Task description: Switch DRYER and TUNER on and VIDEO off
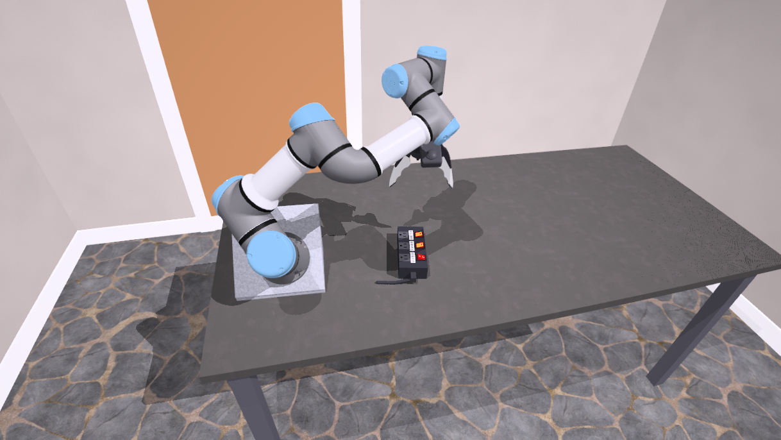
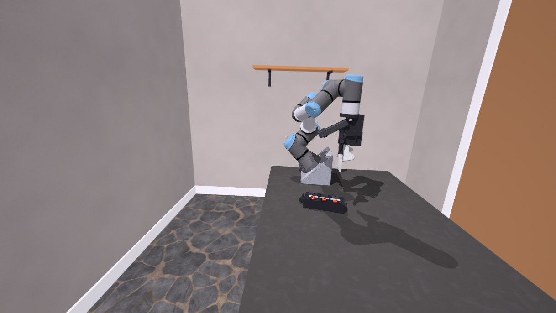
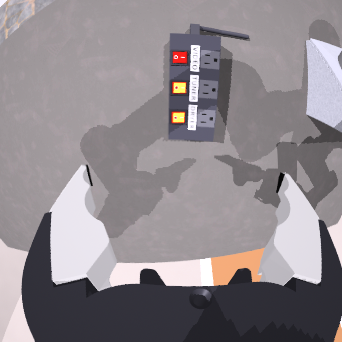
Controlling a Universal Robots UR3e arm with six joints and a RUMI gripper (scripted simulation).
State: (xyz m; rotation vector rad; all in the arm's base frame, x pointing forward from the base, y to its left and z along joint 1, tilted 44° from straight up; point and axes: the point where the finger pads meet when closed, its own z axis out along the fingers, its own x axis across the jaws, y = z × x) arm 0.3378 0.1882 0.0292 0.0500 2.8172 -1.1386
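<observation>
A black power strip (image 1: 410, 251) lies face up on the dark table, its cord at the near end; it also shows in the exterior view (image 2: 323, 201) and in the wrist view (image 3: 195, 86). Its VIDEO switch (image 3: 179, 57) is dark red. The TUNER switch (image 3: 179, 88) and the DRYER switch (image 3: 178, 117) glow orange-yellow. My gripper (image 1: 420, 173) hangs open and empty well above the table, beyond the strip's far end; its white fingers frame the wrist view (image 3: 184, 200).
The arm's grey base block (image 1: 279, 248) sits on the table to the left of the strip. A wooden shelf (image 2: 300, 69) hangs on the back wall. An orange door (image 1: 245, 81) stands behind the table.
</observation>
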